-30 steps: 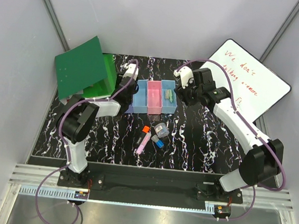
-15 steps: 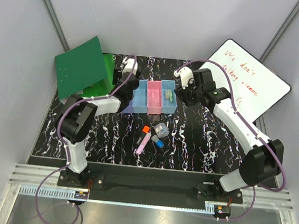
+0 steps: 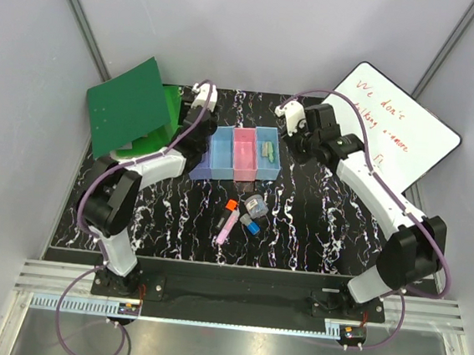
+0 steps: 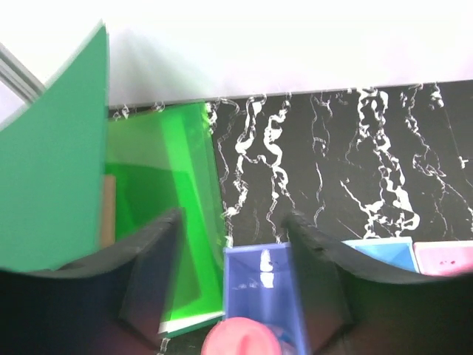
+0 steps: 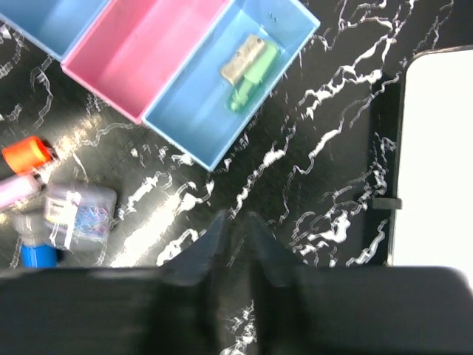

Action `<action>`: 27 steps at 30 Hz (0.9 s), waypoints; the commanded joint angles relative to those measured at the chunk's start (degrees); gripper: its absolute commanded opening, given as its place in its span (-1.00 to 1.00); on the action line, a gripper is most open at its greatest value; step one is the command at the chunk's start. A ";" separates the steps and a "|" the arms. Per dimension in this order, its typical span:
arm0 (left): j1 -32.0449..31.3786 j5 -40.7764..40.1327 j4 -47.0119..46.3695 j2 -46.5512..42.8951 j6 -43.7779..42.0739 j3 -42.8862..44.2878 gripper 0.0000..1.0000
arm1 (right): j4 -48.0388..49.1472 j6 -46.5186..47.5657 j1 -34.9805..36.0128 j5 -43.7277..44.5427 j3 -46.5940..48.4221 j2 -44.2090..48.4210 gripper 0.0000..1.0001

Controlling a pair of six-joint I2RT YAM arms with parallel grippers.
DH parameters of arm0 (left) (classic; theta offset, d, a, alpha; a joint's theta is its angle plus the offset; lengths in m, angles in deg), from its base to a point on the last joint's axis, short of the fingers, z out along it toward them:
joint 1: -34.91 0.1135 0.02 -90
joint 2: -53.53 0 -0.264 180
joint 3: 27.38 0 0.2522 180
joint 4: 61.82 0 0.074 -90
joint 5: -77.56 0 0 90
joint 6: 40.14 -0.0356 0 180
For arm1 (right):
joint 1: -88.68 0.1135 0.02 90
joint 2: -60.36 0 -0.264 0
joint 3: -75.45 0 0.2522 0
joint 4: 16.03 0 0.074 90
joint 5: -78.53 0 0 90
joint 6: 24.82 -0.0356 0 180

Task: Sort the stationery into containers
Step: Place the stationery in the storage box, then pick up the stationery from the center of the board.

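The left pincer [image 4: 235, 222] is spread wide above the purple-blue bin [image 4: 260, 285], at the 9 o'clock end of the containers [image 3: 245, 157]. The right pincer [image 5: 235, 218] is nearly closed on nothing. Loose stationery [image 3: 242, 216] is scattered on the desk [image 3: 316, 227] at their 6 o'clock.

desk [image 3: 316, 227]: black white-veined stone look, glossy | containers [image 3: 243, 155]: smooth plastic, slight sheen | green folder [image 3: 130, 108]: translucent glossy plastic | whiteboard [image 3: 398, 117]: smooth, glossy
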 commanded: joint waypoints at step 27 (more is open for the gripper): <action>-4.79 26.66 33.65 -47.92 -20.59 -15.39 -1.00 | -16.43 6.33 7.20 -16.14 2.67 -4.50 0.71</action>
